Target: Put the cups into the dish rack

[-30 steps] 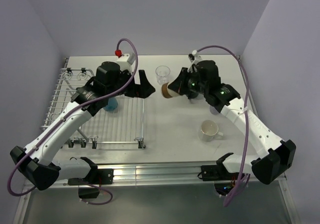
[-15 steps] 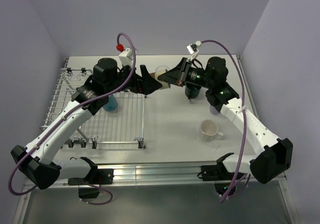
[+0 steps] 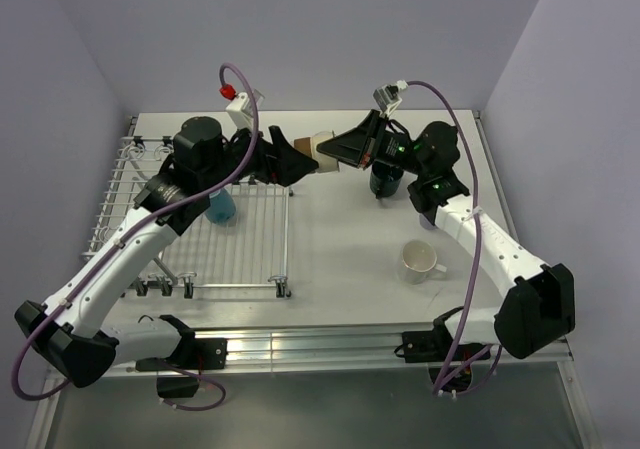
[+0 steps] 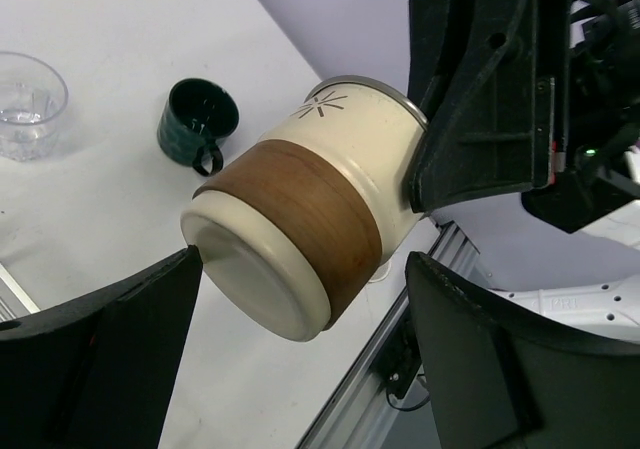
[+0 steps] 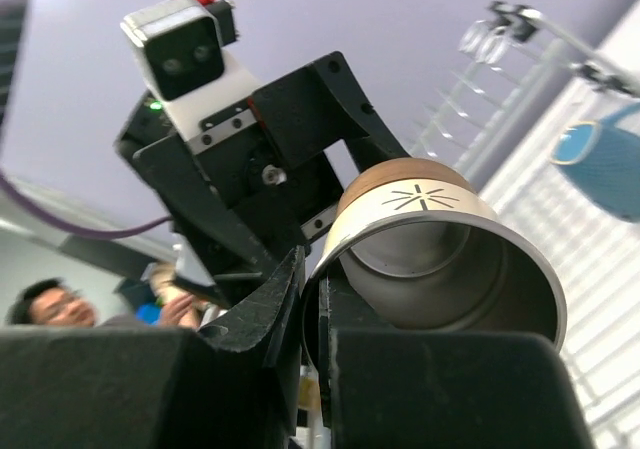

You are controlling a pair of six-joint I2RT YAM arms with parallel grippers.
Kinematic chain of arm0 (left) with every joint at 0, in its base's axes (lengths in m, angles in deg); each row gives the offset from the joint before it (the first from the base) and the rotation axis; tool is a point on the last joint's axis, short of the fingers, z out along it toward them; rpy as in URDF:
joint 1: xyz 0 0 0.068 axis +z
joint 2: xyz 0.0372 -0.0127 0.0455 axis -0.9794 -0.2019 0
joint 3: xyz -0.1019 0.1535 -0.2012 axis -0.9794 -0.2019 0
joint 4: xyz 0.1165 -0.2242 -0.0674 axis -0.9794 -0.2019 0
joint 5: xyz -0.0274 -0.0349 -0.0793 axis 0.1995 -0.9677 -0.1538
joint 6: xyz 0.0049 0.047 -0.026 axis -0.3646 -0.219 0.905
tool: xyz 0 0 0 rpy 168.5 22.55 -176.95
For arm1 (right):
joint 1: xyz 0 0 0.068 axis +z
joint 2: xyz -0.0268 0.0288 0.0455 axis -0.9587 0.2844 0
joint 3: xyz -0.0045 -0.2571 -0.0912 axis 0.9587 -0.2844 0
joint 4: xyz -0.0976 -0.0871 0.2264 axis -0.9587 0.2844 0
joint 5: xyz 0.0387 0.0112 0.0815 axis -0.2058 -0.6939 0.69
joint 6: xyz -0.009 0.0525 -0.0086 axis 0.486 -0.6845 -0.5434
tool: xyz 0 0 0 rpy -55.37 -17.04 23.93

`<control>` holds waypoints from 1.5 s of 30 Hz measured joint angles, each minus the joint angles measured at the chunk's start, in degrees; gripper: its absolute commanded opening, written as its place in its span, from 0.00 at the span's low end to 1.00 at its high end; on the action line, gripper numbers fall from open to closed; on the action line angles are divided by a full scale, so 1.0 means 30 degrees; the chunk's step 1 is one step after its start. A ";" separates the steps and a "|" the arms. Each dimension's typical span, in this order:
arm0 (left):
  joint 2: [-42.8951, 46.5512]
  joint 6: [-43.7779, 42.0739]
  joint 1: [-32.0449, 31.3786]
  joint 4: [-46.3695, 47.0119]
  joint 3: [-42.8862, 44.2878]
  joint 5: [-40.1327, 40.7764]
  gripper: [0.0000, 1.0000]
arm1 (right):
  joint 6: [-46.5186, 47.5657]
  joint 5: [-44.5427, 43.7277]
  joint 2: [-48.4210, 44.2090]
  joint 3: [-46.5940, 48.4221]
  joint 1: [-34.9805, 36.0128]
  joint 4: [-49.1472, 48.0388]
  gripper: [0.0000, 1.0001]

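Since the brown cup [image 4: 300, 224] hangs in the air between the two arms, the coming move turns on how it lies to the left pincer [image 4: 300, 269]. Its long axis is near level, a little tilted, with the base toward the left pincer and the open mouth toward the right. The right pincer [image 5: 310, 294] is pressed together on the rim, one finger inside the metal lining and one outside. Our left pincer is spread, with a finger on either side of the base end; we cannot tell whether the pads touch the wall.

We judge this a hand-over. The left must close across the brown band before the right lets go, or the cup falls to the surface [image 3: 340, 239].

The left arm is the one beside the rack [image 3: 230, 285], which in the top view lies just left of the meeting point. It holds a blue mug [image 3: 222, 207] toward its far side, with open wire nearer us. A teal mug [image 3: 385, 181], a white mug [image 3: 420, 261] and a glass [image 4: 28, 104] stand on the surface, apart from the cup.
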 measured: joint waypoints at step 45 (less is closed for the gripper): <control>0.0605 0.0240 0.0867 0.1530 -0.0947 -0.1348 0.92 | -1.1555 0.1071 0.3585 -0.2441 -0.0867 -1.3493 0.00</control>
